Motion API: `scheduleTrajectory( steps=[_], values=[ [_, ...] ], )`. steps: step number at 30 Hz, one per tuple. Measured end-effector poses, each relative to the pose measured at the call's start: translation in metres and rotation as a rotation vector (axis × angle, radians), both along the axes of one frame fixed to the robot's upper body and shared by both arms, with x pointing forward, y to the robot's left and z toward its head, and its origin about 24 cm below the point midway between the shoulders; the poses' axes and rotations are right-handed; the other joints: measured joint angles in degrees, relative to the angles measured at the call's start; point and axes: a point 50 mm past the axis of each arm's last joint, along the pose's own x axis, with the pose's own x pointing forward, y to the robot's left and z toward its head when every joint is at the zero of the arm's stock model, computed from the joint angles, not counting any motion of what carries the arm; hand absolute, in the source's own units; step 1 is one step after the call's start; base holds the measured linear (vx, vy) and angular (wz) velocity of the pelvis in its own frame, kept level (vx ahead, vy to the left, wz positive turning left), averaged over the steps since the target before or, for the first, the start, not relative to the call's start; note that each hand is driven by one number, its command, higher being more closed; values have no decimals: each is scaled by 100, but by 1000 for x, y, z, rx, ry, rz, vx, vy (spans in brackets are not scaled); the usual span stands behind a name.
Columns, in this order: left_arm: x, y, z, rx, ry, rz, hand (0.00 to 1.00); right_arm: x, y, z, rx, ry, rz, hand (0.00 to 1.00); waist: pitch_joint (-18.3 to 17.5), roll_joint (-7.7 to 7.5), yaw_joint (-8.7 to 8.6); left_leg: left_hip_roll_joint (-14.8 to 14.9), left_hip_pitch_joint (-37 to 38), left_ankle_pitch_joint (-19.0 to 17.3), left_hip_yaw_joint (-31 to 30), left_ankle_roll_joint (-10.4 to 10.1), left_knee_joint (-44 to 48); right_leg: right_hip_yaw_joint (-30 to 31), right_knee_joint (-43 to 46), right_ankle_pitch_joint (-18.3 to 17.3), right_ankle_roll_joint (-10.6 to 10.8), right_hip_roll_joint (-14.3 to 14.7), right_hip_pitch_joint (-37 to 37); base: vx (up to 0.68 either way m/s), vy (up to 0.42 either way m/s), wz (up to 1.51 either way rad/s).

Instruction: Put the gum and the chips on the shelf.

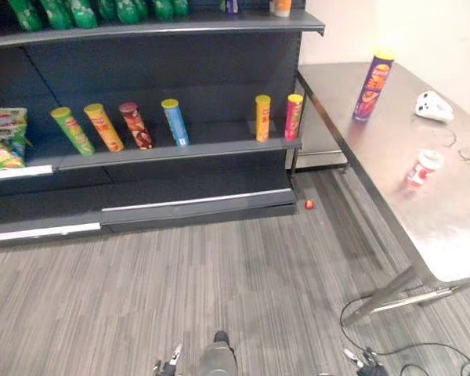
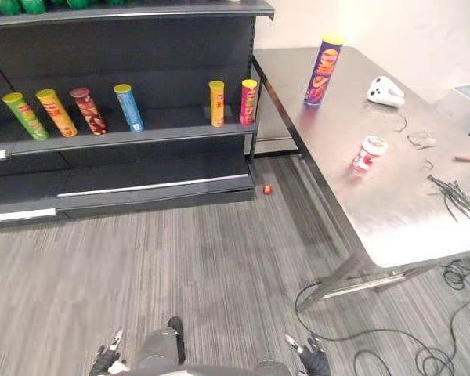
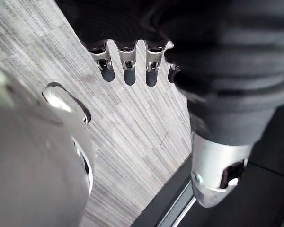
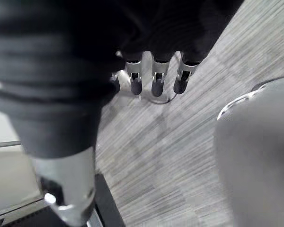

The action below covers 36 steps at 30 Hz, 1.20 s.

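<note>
Left hand (image 3: pixel 128 65), right hand (image 4: pixel 154 79) empty; one gum (image 2: pixel 367 154), one chips can (image 2: pixel 322 70).

Desk (image 2: pixel 392 211): purple chips can (image 2: pixel 323 70) upright near far edge, gum tub (image 2: pixel 367 154) mid-desk, white object (image 2: pixel 385 91) behind it. Shelf (image 2: pixel 164 134) middle board: six cans (image 2: pixel 129 107) in a row.

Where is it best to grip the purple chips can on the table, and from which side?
Probably round the middle of the can, coming level from the table's shelf-side edge. It stands upright, tall and round, nearer that edge than the far one, so a wrap grip fits there; a high grip might tip it.
</note>
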Motion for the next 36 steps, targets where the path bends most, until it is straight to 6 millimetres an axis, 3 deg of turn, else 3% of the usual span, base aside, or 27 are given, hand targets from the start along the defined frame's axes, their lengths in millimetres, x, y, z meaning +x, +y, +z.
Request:
scheduleTrajectory(
  steps=[1, 3, 6, 7, 8, 9, 10, 11, 13, 14, 16, 17, 18, 20, 21, 24, 27, 28, 29, 30, 31, 32, 34, 36],
  values=[
    [-1, 3, 0, 8, 2, 3, 0, 3, 6, 0, 21, -16, 9, 0, -14, -66, 12, -12, -59, -159, 50, 23, 189, 152, -38, 74, -33, 24, 14, 337, 284, -34],
    [-3, 7, 0, 12, 17, -6, 0, 5, 21, -1, 83, -28, 23, 0, -69, -152, 49, -92, -84, -535, 145, 106, 562, 389, -11, 322, 112, -63, 29, 269, 262, -14],
    [-9, 8, -4, 3, 69, -39, 0, -1, 15, -4, 91, -12, -28, 0, -168, -190, 6, -521, 379, -757, 262, 258, 366, 650, 1286, 876, 36, -418, -425, 315, 308, 3],
    [-11, 11, -5, 14, 104, -114, 0, -2, 10, -4, 81, -4, -59, 0, -177, -205, -103, -730, 667, -783, 296, 328, 138, 648, 2044, 1359, -131, -614, -707, 289, 218, 3],
    [-12, 10, -6, 17, 119, -181, 0, -3, 4, -4, 71, -3, -84, 0, -160, -165, -125, -873, 1048, -831, 412, 412, -139, 555, 2710, 2115, -272, -856, -1048, 286, 211, -11],
    [-13, 8, -6, 14, 125, -205, 0, -4, 1, -4, 66, -4, -92, 0, -159, -113, -129, -896, 1228, -852, 477, 443, -290, 484, 3002, 2390, -315, -949, -1181, 276, 212, -53],
    [-18, 6, -7, 11, 143, -237, 0, -2, -5, -2, 53, -22, -109, 0, -154, -7, -162, -894, 1628, -885, 635, 476, -554, 180, 3752, 2039, -467, -1008, -1591, 241, 189, -58],
    [-21, 6, -7, 12, 154, -247, 0, 1, -5, -2, 49, -31, -100, 0, -150, 6, -200, -880, 1848, -873, 765, 495, -727, -161, 3964, 1704, -482, -971, -1764, 237, 164, -56],
    [-26, 5, -9, 4, 178, -245, 0, 6, -6, -1, 46, -43, -88, 0, -132, 38, -264, -784, 2199, -818, 1011, 529, -951, -845, 3741, 1160, -487, -746, -1905, 313, 83, -62],
    [-26, 4, -9, -1, 182, -251, 0, 11, -4, 0, 49, -56, -81, 0, -86, 76, -268, -663, 2420, -823, 1224, 520, -961, -1529, 2993, 911, -518, -366, -1960, 364, 20, -84],
    [-26, 5, -9, 2, 182, -253, 0, 12, -2, 1, 50, -67, -80, 0, -71, 53, -280, -647, 2518, -824, 1311, 522, -954, -1960, 1899, 994, -488, 1, -2013, 250, -27, -73],
    [-26, 9, -8, 14, 184, -253, 0, 10, -1, 0, 48, -67, -81, 0, -37, -74, -296, -813, 2627, -826, 1295, 521, -1002, -2002, 880, 1550, -537, 209, -1995, 290, -69, -61],
    [-23, 9, -8, 17, 181, -258, 0, 8, -4, 0, 43, -63, -82, 0, -3, -110, -302, -924, 2742, -832, 1154, 515, -1118, -1982, 682, 1472, -998, 278, -1897, 314, -61, -67],
    [-25, -7, -12, -20, 187, -266, 0, 12, -16, 4, 5, -90, -76, 0, 59, 232, -387, -831, 2900, -953, 875, 362, -1509, -1923, 413, 1459, -938, 600, -1907, 220, -22, -73],
    [-22, -8, -12, -21, 182, -267, 0, 15, -20, 6, -6, -105, -73, 0, 118, 332, -442, -805, 2974, -1054, 865, 261, -1649, -1934, 380, 1409, -973, 719, -1929, 128, -8, -59],
    [-9, -5, -10, -4, 147, -270, 0, 3, -17, 2, 1, -74, -76, 0, 166, 242, -423, -663, 3085, -1229, 1007, 264, -1739, -1982, 664, 1056, -1039, 775, -1988, 64, -74, -14],
    [-10, -5, -10, -12, 146, -246, 0, -7, -17, 1, 7, -52, -72, 0, 110, 308, -486, -475, 3124, -1564, 1042, 316, -1512, -2167, 962, 681, -1106, 803, -1962, 146, -71, -5],
    [-13, -6, -11, -25, 148, -224, 0, -6, -19, 1, 3, -50, -65, 0, 40, 286, -541, -423, 3054, -1549, 1025, 131, -1003, -2176, 937, 568, -1064, 856, -1890, 228, -67, -5],
    [-6, -1, -9, -20, 119, -188, 0, -6, -15, 0, 15, -37, -51, 0, 62, 261, -579, -151, 2393, -1386, 1081, -20, 634, -2086, 863, 573, -1042, 917, -1788, 220, -92, -20],
    [-4, -3, -9, -26, 109, -175, 0, -5, -15, 1, 13, -43, -36, 0, 51, 289, -563, 19, 2059, -1092, 976, 0, 1467, -2023, 750, 586, -1028, 980, -1666, 252, -83, -70],
    [-9, -9, -10, -41, 98, -140, 0, 1, -18, 5, -4, -72, -2, 0, 61, 320, -516, 332, 1479, -279, 807, 128, 2861, -1673, 548, 618, -1125, 1147, -1391, 343, 39, -122],
    [-12, -14, -10, -51, 94, -119, 0, 5, -24, 9, -17, -92, -5, 0, 42, 526, -436, 515, 1090, -212, 668, 140, 3728, -1343, 467, 602, -1191, 1303, -1204, 442, 141, -135],
    [-12, -15, -10, -55, 89, -102, 0, 11, -23, 9, -9, -102, -6, 0, 38, 559, -372, 417, 679, -582, 396, 171, 3949, -838, 310, 590, -1199, 1397, -968, 349, 167, -154],
    [-14, -16, -9, -54, 81, -82, 0, 17, -14, 9, 16, -113, 22, 0, 29, 468, -324, 246, 398, -773, 219, 191, 3321, -198, 110, 636, -1126, 1430, -778, 284, 134, -165]
  ],
)
